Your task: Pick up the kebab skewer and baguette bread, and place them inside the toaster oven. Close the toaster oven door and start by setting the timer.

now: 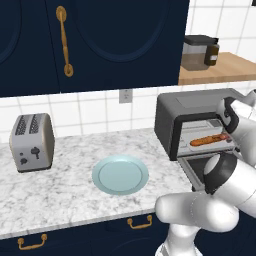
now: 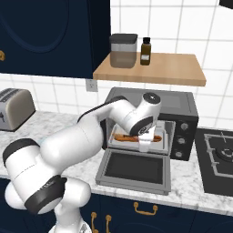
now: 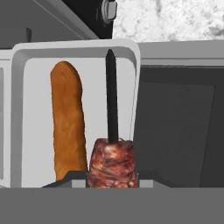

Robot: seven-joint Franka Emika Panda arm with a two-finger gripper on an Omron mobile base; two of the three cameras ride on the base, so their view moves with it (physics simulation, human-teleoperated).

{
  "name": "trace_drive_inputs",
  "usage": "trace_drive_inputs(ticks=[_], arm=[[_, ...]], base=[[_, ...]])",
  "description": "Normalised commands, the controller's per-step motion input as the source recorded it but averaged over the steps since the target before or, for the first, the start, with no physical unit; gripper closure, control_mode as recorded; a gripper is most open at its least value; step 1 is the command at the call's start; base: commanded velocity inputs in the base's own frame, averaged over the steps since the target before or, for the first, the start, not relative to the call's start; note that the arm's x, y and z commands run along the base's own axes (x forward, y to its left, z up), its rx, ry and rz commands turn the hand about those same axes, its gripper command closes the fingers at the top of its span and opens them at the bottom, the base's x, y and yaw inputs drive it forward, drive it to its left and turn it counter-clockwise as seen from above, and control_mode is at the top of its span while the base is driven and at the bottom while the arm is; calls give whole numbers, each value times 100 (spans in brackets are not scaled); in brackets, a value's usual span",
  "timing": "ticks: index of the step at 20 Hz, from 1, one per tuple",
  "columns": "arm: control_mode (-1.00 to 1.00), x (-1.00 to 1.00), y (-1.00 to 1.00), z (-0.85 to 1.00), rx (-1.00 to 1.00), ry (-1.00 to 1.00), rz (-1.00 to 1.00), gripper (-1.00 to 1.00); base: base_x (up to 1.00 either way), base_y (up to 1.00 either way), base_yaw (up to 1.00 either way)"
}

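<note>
- Inside the toaster oven (image 2: 182,107), the baguette bread (image 3: 68,122) already lies on the light tray (image 3: 26,109). The kebab skewer (image 3: 112,153) hangs over that tray just beside the bread, its dark stick pointing up the hand view and its meat chunk low between the fingertips.
- The jaws are clamped on the kebab skewer at the meat end. In the right base view the gripper (image 2: 144,142) sits at the oven mouth, above the toaster oven door (image 2: 134,170), which lies folded down flat.
- The step in hand looks like setting the skewer down. Whether it touches the tray yet I cannot tell, so lower gently until it rests, keeping it parallel to the bread without pressing on it.
- Part the jaws only when the skewer is supported along its length; dropped from height, the thin stick could roll against the bread or off the tray edge.
- Draw the hand straight back out, clear of the oven roof and the door, before turning to close up.
- Still to come: lifting the door shut and turning a timer knob (image 2: 183,140) on the right-hand column.
- On the desk (image 1: 75,165), the plate (image 1: 120,175) and the silver toaster (image 1: 31,141) stand well apart from the work.
</note>
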Motion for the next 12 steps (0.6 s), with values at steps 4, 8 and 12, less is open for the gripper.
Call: trace_drive_inputs(ticks=[4,8,12], arm=[[-100,24,-2,-35,-6,0,0,100],[-100,28,0,-23,-3,1,0,100],[-100,24,0,-14,0,5,0,100]], base=[[0,0,0],[0,0,0],[0,0,0]])
